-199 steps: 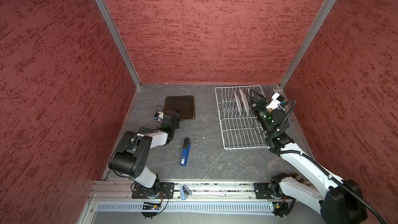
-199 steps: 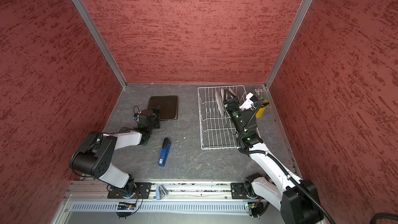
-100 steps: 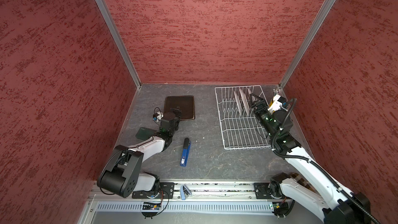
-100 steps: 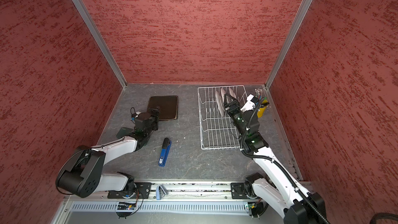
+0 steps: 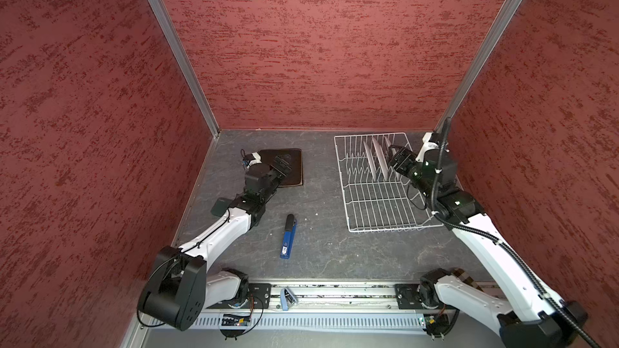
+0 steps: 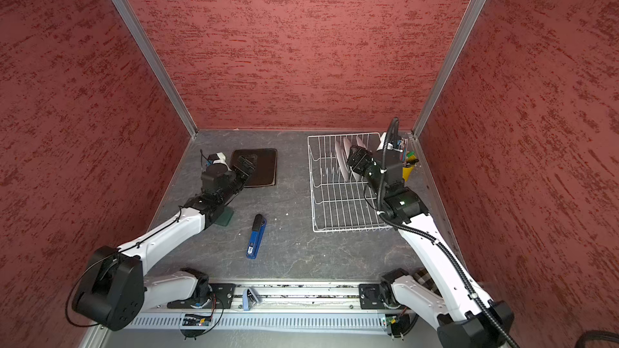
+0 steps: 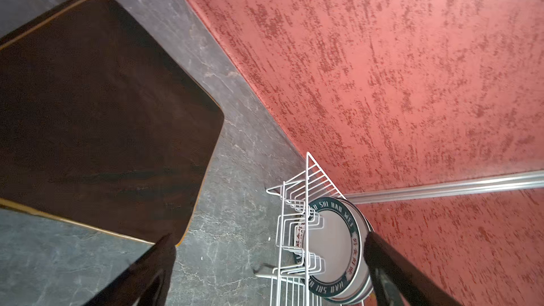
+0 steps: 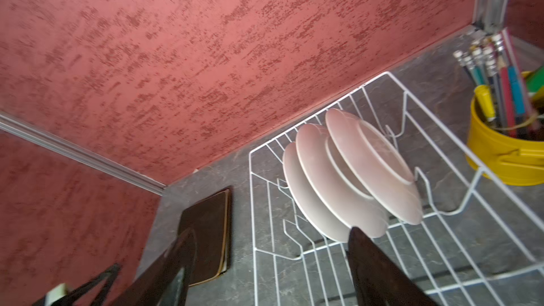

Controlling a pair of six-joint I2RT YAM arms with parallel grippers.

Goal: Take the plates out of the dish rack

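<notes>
Your left fingers [image 7: 153,269] and right fingers [image 8: 376,266] both stood spread, empty. On the desk [image 5: 321,256], the dish rack [image 5: 378,205] sat right of centre in both top views, two square plates [image 5: 296,170] flat to its left. Three round plates [image 8: 338,178] stood upright in it: probably stiff, slick, breakable; pinch a top rim. Wire sides hemmed them; mid-desk lay open.

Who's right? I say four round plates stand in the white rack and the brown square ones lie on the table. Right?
Not four: the right wrist view shows three round plates standing in the white rack. The brown square ones do lie on the table.
</notes>
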